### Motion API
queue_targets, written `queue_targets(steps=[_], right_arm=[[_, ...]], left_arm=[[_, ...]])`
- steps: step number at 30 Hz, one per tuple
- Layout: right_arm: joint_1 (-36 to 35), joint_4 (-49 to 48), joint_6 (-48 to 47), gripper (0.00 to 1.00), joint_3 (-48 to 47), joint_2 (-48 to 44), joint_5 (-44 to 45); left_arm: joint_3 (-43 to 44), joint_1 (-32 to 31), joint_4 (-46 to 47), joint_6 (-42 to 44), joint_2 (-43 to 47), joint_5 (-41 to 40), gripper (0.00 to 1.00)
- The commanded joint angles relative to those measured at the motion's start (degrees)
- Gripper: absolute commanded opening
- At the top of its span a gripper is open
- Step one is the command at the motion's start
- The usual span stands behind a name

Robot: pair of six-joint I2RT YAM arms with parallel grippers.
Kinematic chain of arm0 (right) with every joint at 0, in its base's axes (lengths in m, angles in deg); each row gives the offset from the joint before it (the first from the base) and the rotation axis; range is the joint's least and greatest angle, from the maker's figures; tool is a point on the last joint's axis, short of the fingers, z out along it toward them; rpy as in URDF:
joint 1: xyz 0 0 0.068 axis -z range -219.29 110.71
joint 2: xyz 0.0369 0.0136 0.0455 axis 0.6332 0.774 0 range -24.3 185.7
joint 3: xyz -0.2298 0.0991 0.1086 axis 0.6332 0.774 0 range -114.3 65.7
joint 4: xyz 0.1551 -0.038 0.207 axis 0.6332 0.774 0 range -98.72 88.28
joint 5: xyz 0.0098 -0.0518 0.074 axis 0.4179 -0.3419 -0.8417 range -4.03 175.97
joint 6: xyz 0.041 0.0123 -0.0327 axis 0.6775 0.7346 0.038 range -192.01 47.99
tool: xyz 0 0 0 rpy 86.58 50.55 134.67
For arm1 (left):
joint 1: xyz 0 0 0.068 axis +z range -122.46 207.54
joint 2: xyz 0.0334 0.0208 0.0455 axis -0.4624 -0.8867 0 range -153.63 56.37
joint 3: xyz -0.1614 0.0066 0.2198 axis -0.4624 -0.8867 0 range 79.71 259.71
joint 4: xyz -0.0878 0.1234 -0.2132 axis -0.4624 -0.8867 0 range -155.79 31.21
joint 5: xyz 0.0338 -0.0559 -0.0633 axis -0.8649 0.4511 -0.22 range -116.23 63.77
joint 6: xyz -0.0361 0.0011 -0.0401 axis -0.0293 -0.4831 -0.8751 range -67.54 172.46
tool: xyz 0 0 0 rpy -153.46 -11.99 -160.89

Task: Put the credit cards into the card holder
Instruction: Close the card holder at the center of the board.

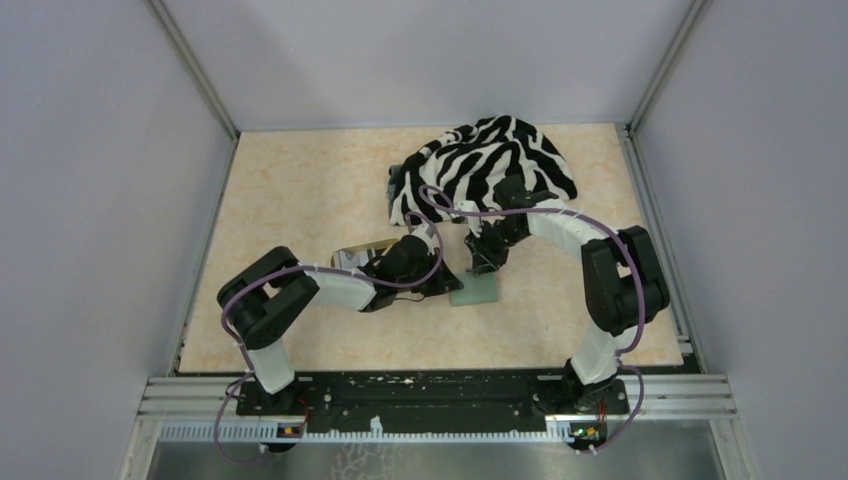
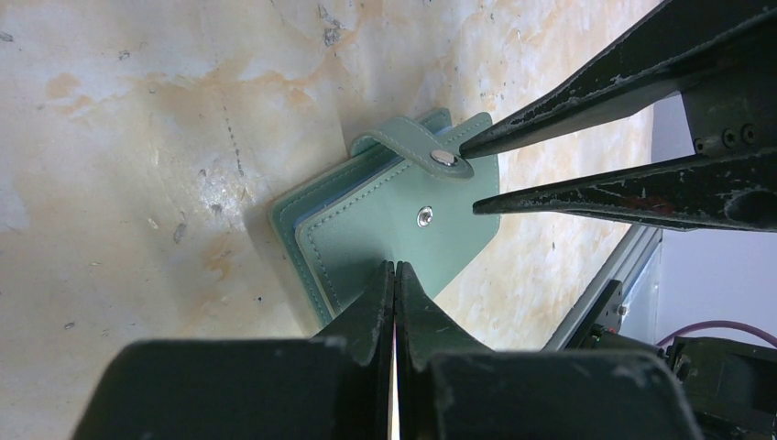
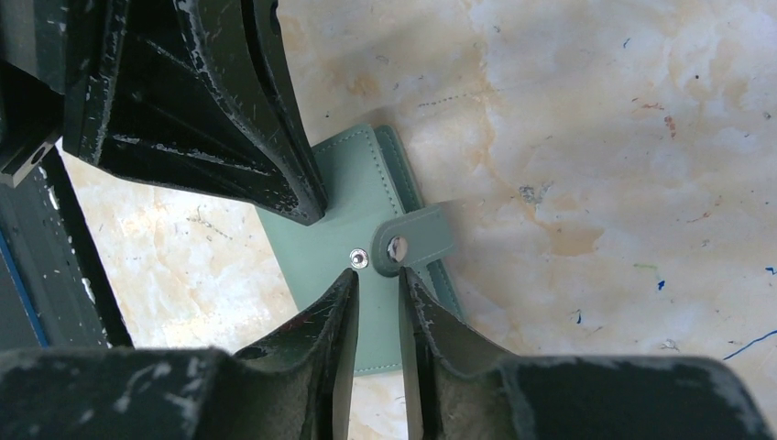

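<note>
The sage-green card holder [image 1: 474,292] lies closed on the table, also in the left wrist view [image 2: 385,220] and the right wrist view [image 3: 353,197]. Its strap [image 3: 417,240] lies over the cover with its snap beside the cover's stud, unfastened. My left gripper [image 2: 395,268] is shut and empty, its tips resting on the holder's cover [image 1: 447,283]. My right gripper [image 3: 377,272] is slightly open, its tips just above the cover by the strap's snap [image 1: 482,268]. No credit cards are in view.
A zebra-striped cloth [image 1: 490,160] lies bunched at the back of the table. A tan tray [image 1: 357,254] shows partly behind my left arm. The metal frame rail [image 2: 605,284] runs along the near edge. Grey walls enclose the table.
</note>
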Motion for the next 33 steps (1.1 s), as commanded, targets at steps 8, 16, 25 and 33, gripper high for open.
queue_targets(steps=[8, 16, 25, 33], right_arm=[[-0.20, -3.03, -0.13, 0.27, 1.07, -4.91, 0.97], [-0.19, -7.17, -7.63, 0.47, 4.14, -10.26, -2.33], [-0.17, 10.49, -48.71, 0.54, 2.51, -8.22, -7.38], [-0.24, 3.95, -39.46, 0.47, -0.69, -3.95, -6.65]], left_arm=[[0.72, 0.23, -0.61, 0.58, -2.15, 2.04, 0.00], [0.90, 0.23, 0.15, 1.50, -2.31, 3.23, 0.00], [0.33, 0.23, 0.63, 1.65, -2.25, 3.51, 0.00], [0.16, 0.23, 0.84, 1.80, -2.11, 3.50, 0.00]])
